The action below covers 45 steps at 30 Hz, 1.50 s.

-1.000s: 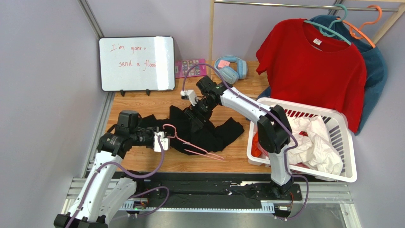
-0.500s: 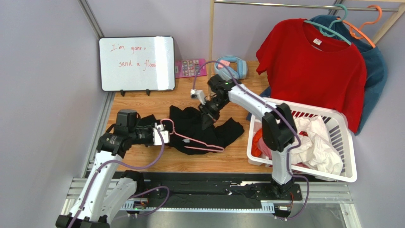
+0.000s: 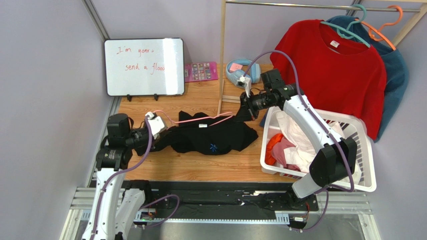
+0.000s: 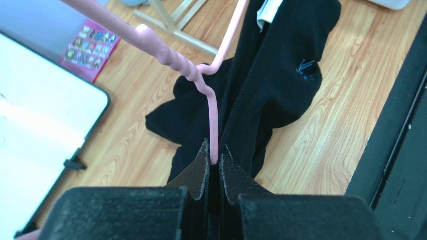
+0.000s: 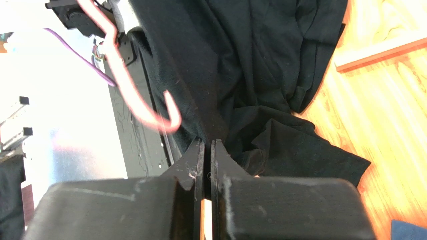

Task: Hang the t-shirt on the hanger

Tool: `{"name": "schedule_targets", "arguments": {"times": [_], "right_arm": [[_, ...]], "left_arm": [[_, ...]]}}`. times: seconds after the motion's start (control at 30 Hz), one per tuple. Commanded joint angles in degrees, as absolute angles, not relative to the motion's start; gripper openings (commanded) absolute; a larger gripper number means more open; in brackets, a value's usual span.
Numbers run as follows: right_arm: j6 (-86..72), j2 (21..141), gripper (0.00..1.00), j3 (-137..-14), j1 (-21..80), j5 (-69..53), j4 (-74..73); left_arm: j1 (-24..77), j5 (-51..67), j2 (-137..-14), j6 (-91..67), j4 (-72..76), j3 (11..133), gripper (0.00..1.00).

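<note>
The black t-shirt (image 3: 215,140) hangs stretched between my two grippers above the wooden table, its blue chest mark and white neck label facing up. The pink hanger (image 3: 200,119) runs along the shirt's top edge, partly inside the fabric. My left gripper (image 3: 164,131) is shut on the hanger's wire (image 4: 213,125) at the shirt's left end, with the shirt (image 4: 270,75) hanging beyond it. My right gripper (image 3: 245,109) is shut on the shirt's right end; black cloth (image 5: 250,60) runs from its closed jaws (image 5: 207,145), and the hanger's shoulder end shows blurred to the left.
A white laundry basket (image 3: 368,150) with clothes stands at the right, under my right arm. A red t-shirt (image 3: 331,70) and a teal-blue shirt (image 3: 398,70) hang on the rail behind. The rack's wooden post (image 3: 221,65), headphones (image 3: 235,69) and a whiteboard (image 3: 144,66) stand at the back.
My right gripper closed on the shirt and pulled it right toward the basket. My left arm drew back and lifted the hanger. The crumpled shirt is now stretched out.
</note>
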<state>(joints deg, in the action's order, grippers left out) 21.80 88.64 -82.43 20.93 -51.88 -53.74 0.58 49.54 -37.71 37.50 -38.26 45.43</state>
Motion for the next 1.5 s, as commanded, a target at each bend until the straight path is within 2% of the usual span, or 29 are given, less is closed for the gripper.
{"name": "schedule_targets", "arguments": {"times": [0.0, 0.37, 0.63, 0.87, 1.0, 1.03, 1.07, 1.13, 1.17, 1.27, 1.47], "right_arm": [[20.74, 86.22, 0.0, -81.21, 18.28, -52.73, -50.8], [18.98, 85.17, 0.0, -82.79, 12.66, -57.21, -50.62], [18.9, 83.58, 0.0, -81.48, 10.46, -58.97, -50.54], [18.99, 83.5, 0.0, -82.53, 10.11, -60.29, -50.45], [19.77, 84.37, 0.0, -82.97, 12.21, -59.25, -50.71], [20.12, 84.29, 0.05, -82.71, 14.3, -56.98, -50.63], [19.52, 84.2, 0.23, -82.18, 15.46, -55.56, -49.06], [16.8, 83.85, 0.42, -80.87, 18.61, -53.27, -45.89], [16.09, 83.85, 0.63, -78.95, 19.42, -53.09, -42.22], [16.26, 85.24, 0.9, -76.82, 22.23, -52.56, -36.5], [25.02, 91.14, 0.95, -77.61, 26.98, -54.05, -35.6]], "left_arm": [[-1.93, 45.45, -39.2, 34.27, -37.44, 47.37, 0.0], [-2.55, 38.15, -39.99, 45.26, -44.21, 48.87, 0.0], [-2.64, 28.83, -39.38, 44.29, -41.48, 46.06, 0.0], [-2.64, 26.02, -40.34, 51.59, -45.35, 45.44, 0.0], [-2.64, 32.32, -40.52, 50.98, -47.11, 46.58, 0.0], [-2.64, 33.13, -40.6, 50.72, -47.11, 46.76, 0.0], [-2.64, 33.74, -40.69, 50.71, -47.28, 46.84, 0.0], [-2.64, 36.9, -40.61, 52.55, -48.33, 46.85, 0.0], [-2.72, 38.05, -40.34, 52.47, -48.43, 46.67, 0.0], [-2.72, 39.37, -40.43, 51.77, -48.34, 47.02, 0.0], [-2.64, 39.81, -42.54, 50.89, -49.4, 49.83, 0.0]]}}
